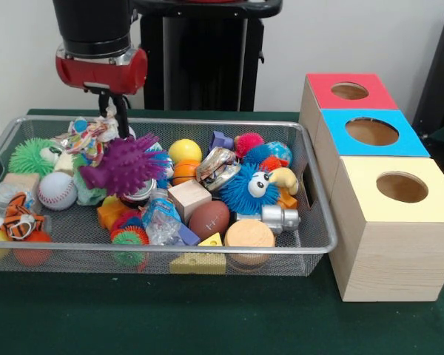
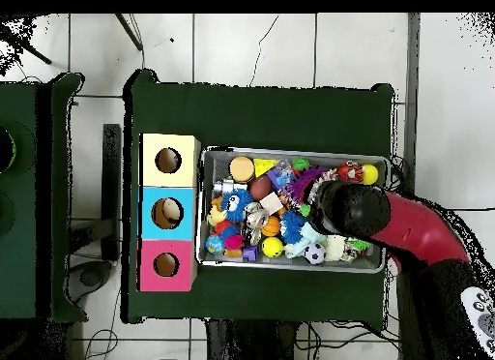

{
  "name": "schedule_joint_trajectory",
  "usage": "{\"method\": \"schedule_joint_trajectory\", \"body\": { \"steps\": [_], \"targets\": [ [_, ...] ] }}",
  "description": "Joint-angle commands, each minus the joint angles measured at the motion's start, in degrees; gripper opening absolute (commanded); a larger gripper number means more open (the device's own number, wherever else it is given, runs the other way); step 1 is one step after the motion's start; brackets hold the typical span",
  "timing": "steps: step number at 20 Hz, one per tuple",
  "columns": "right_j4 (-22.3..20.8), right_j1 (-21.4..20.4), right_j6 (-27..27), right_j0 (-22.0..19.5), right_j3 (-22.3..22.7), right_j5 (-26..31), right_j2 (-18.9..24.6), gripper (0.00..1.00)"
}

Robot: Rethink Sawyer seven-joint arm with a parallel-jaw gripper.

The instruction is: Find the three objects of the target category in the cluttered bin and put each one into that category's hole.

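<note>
Hovering gripper (image 1: 112,111) inside bin (image 1: 320,222) rim

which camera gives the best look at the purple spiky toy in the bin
The front view: the purple spiky toy is held above the clutter, its spikes plainly visible just below the gripper. In the overhead view the arm hides most of it; only purple spikes show beside the arm.

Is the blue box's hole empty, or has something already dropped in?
Cannot tell for sure. The blue box shows only pale wood inside its hole from the front; overhead a light patch fills it, but no object is recognisable.
</note>
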Motion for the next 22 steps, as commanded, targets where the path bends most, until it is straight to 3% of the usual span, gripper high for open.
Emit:
{"method": "schedule_joint_trajectory", "body": {
  "steps": [1, 6, 16, 22],
  "targets": [
    [4.23, -3.53, 12.67, 2.99, 7.40, -3.05, -0.70, 0.00],
    [6.91, -4.47, 14.09, 5.19, 9.26, -3.60, -1.49, 0.00],
    [8.74, -4.41, 10.68, 5.82, 6.88, -1.05, -3.41, 0.00],
    [8.41, -1.57, 8.86, 4.96, 4.56, -2.69, -3.02, 0.00]
  ]
}}
